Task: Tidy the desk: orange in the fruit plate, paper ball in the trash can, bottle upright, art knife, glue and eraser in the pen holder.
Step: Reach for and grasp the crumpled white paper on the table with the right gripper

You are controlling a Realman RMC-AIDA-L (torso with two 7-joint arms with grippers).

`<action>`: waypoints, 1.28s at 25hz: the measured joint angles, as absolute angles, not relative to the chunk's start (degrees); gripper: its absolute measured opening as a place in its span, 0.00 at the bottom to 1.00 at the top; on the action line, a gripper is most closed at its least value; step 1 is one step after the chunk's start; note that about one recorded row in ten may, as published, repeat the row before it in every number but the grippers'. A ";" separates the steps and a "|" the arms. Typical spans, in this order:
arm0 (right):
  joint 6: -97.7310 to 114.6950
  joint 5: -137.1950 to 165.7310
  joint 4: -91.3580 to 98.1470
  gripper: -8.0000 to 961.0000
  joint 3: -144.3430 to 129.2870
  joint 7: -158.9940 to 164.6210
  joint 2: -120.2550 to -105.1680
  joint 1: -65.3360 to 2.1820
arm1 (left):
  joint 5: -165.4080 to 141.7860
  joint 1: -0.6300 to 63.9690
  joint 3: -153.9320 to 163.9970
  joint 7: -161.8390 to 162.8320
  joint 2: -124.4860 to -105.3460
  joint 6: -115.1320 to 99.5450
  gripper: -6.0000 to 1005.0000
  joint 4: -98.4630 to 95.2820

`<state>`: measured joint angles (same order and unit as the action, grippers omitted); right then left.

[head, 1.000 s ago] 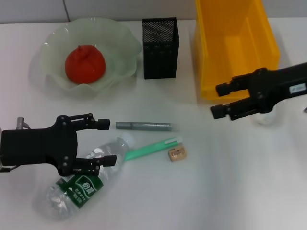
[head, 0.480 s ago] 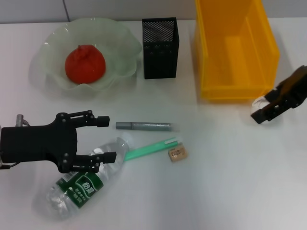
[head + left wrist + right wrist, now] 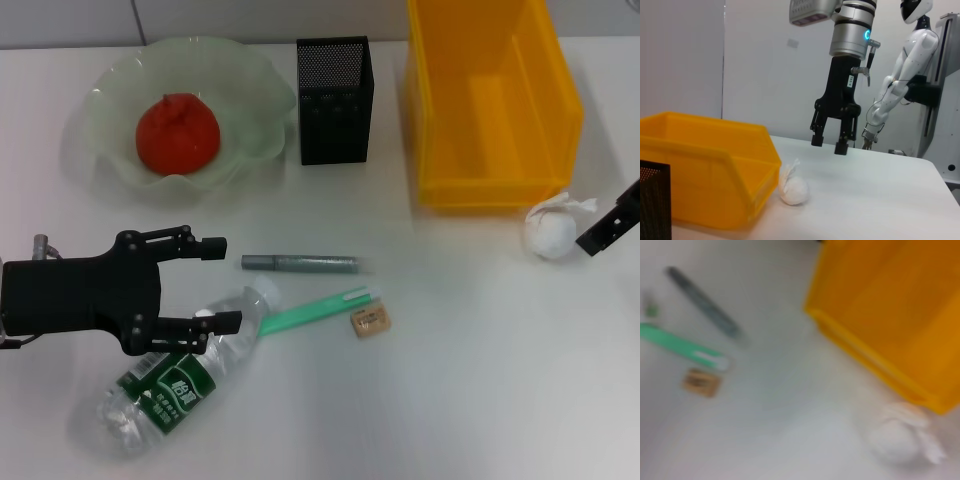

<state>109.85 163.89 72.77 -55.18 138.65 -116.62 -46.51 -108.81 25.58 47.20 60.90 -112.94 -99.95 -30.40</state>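
paper ball lying on the worktop beside the trash can, bottle lying flat under the left pincer

the orange (image 3: 177, 133) is sitting in the fruit plate (image 3: 250, 95) at the far left of the worktop (image 3: 470, 380). just beside the plate, the pen holder (image 3: 335, 99) is standing upright, and the trash can (image 3: 490, 100) is standing further to the right.

the paper ball (image 3: 551, 229) is lying on the worktop, outside the trash can and close against its near right corner; the left wrist view is showing the paper ball (image 3: 791, 187) right at the foot of the yellow wall. the right pincer (image 3: 829, 144) is hanging released just beyond the ball, its two fingers apart and holding nothing, pointing down at the surface. in the head view only a dark bit of it is showing at the right edge.

the bottle (image 3: 170, 380) is lying on its side at the near left, cap end pointing toward the middle of the worktop. the left pincer (image 3: 222, 283) is hovering released over the bottle's neck end, one finger lying over the clear plastic, the other well apart from it.

between the two arms, a grey pen-like stick (image 3: 300, 263) is lying flat, a green stick with a white end (image 3: 318, 308) is lying slanted just nearer, its green end beside the bottle's cap. the eraser (image 3: 369, 320) is lying just beside the green stick's white end.
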 joint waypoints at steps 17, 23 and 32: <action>96.53 165.76 72.09 0.83 -60.81 138.86 -119.12 -41.74 | -108.80 25.58 47.31 61.30 -112.99 -99.83 0.84 -31.06; 91.51 164.83 69.27 0.82 -63.53 138.71 -119.32 -40.33 | -108.80 25.50 47.51 61.38 -113.02 -99.83 0.84 -31.11; 88.00 160.88 67.32 0.82 -64.83 138.00 -119.36 -38.97 | -108.80 25.40 47.64 61.52 -112.94 -99.84 0.84 -31.12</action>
